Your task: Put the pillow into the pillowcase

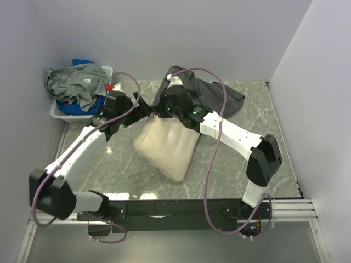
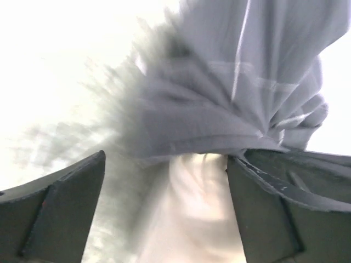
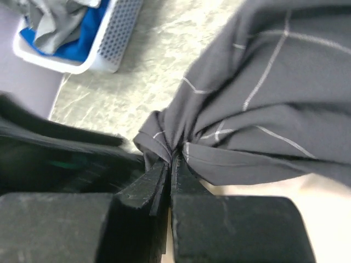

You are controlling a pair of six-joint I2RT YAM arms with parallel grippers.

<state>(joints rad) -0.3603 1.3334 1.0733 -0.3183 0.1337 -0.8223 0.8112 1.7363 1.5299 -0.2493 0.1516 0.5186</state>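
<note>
right tool (image 3: 170,164) is pressed together, pinching a gathered fold of the pillowcase (image 3: 263,104) right at its bunched edge. the cloth puckers into the jaws, so this stuff is thin, limp and light. left tool (image 2: 164,159) stands spread wide and holds nothing, with dark grid cloth hanging just above it and cream fabric showing between its fingers (image 2: 55,213). that view is blurred, so i can't say whether it touches either one.

from the top view, the pillow (image 1: 167,147) hangs slanted over the counter (image 1: 118,167) at the centre of the frame, almost all of it bare. its upper end meets the two tools and the dark cloth, which trails off toward the upper right. whether any corner is inside the sack, i cannot tell.

handling call: the pillow looks soft and squashy and will fold rather than slide as a board, so take it by a corner or edge. the case wants a single layer at the hem, or the mouth stays pinched shut. the basket (image 1: 57,112) of clothes (image 1: 77,82) sits in the upper left, well apart.
</note>
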